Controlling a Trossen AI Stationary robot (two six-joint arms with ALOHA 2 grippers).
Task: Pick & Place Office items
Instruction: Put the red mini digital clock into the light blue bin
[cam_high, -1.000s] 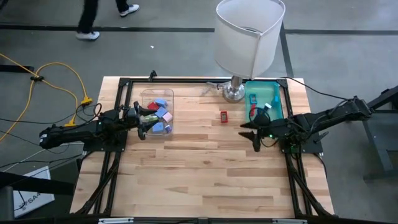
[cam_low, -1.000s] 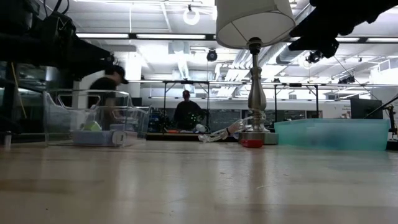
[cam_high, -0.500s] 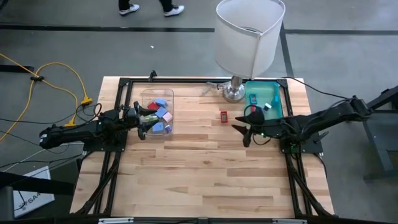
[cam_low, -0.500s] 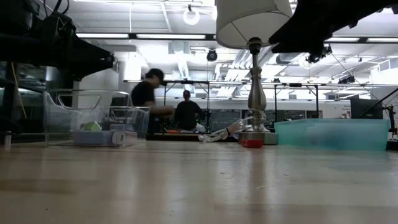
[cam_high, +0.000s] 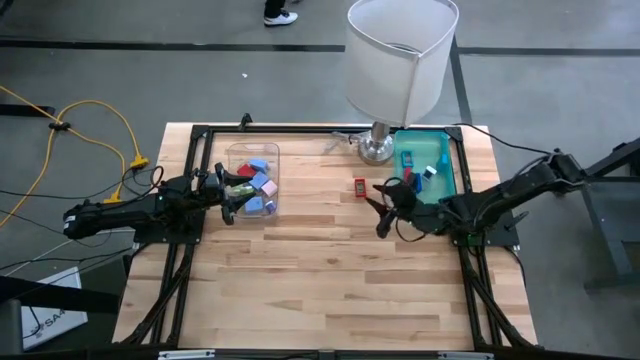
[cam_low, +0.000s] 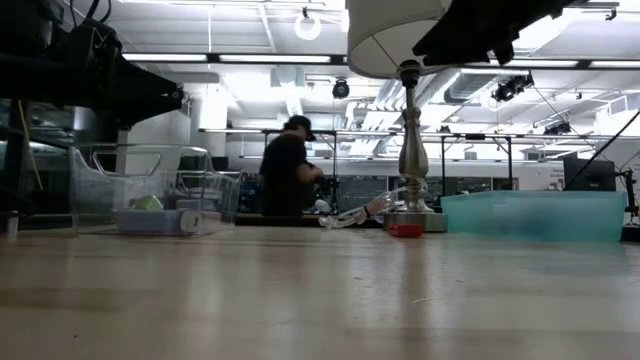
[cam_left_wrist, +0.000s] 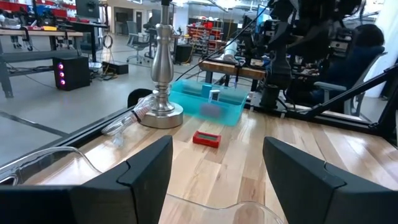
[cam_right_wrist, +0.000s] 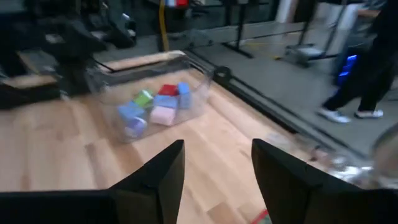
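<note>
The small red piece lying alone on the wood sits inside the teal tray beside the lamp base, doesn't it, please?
Not quite. The small red piece is not inside the teal tray; it lies alone on the bare wood of the table, beside the lamp base and to the left of the tray. The high view shows the gap, and the left wrist view confirms it.
</note>
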